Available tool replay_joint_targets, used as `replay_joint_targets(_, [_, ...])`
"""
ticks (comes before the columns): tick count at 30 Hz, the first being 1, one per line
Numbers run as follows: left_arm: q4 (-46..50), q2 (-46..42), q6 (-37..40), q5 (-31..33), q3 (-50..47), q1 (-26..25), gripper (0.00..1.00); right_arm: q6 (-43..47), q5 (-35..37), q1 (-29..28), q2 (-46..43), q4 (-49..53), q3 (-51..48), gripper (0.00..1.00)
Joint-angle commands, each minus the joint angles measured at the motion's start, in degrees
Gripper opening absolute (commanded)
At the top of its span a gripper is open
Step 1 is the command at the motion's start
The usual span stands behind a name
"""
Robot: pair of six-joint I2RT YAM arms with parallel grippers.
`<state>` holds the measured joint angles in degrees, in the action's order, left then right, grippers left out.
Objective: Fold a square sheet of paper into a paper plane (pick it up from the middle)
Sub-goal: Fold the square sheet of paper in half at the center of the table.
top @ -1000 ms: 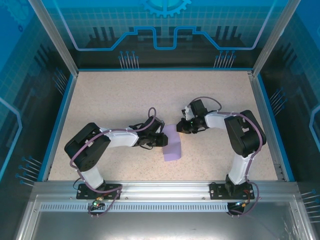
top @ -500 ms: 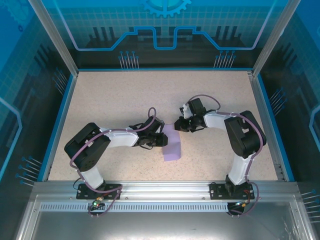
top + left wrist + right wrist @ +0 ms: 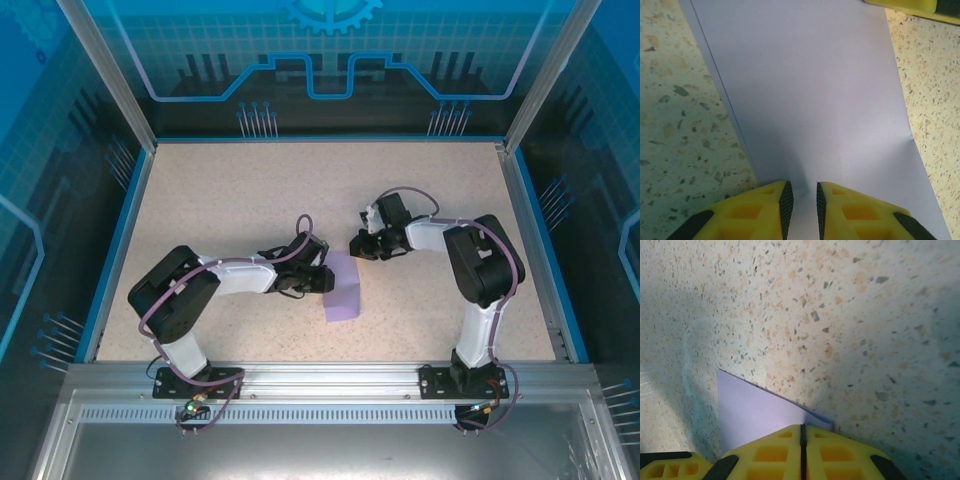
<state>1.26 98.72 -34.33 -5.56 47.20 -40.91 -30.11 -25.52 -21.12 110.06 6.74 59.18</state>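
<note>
1. The left arm reaches out low across the table, forearm nearly level. Its wrist is bent so the fingers point down at the work.
2. The left pincer has its yellow fingers a narrow slit apart, and lilac shows through the slit. The tips sit on the paper rather than closed on it. I judge they are pinning it flat, not lifting it.
3. The square sheet of paper lies folded to a doubled strip, flat on the table between the two pincers. From the left pincer it spreads straight ahead and under the tips. From above, its long axis runs away from the arm bases, tilted slightly. The left pincer is against its left long edge at about mid-length.
4. The right pincer is closed tight, its fingers meeting in a thin seam. It stands at the strip's far end, where a doubled corner of paper pokes out just ahead of and to the left of its tips. I cannot tell whether paper is caught in the seam or only pressed under it.
5. The right arm doubles back from its base, elbow out to the right, forearm reaching leftward.
6. Both pincers touch the sheet. The coming crease likely turns on the far corner, which is the right pincer's.
</note>
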Motion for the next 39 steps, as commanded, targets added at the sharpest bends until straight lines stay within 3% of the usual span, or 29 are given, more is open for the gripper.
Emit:
replay_joint_targets(1, [9.64, 0.3, 1.37, 3.27, -2.38, 0.01, 0.25, 1.17, 4.02, 2.49, 2.15, 1.37, 1.81, 0.09])
replay_joint_targets(14, [9.99, 0.62, 1.37, 2.75, -1.14, -0.05, 0.25, 1.73, 1.22, 3.29, -2.88, 1.57, 1.04, 0.09])
replay_joint_targets(26, [9.47, 2.26, 1.8, 1.87, 0.51, -0.01, 0.25, -5.69, -2.25, -5.53, -16.07, -0.6, -13.26, 0.09])
replay_joint_targets(30, [9.54, 2.34, 2.06, 1.78, 0.54, 0.04, 0.25, -5.34, -1.19, -8.37, -16.21, 1.14, -14.57, 0.09])
replay_joint_targets(39, [9.03, 2.3, 1.89, 1.78, -0.19, 0.02, 0.25, -2.8, 0.3, -9.02, -14.39, 3.92, -15.5, 0.09])
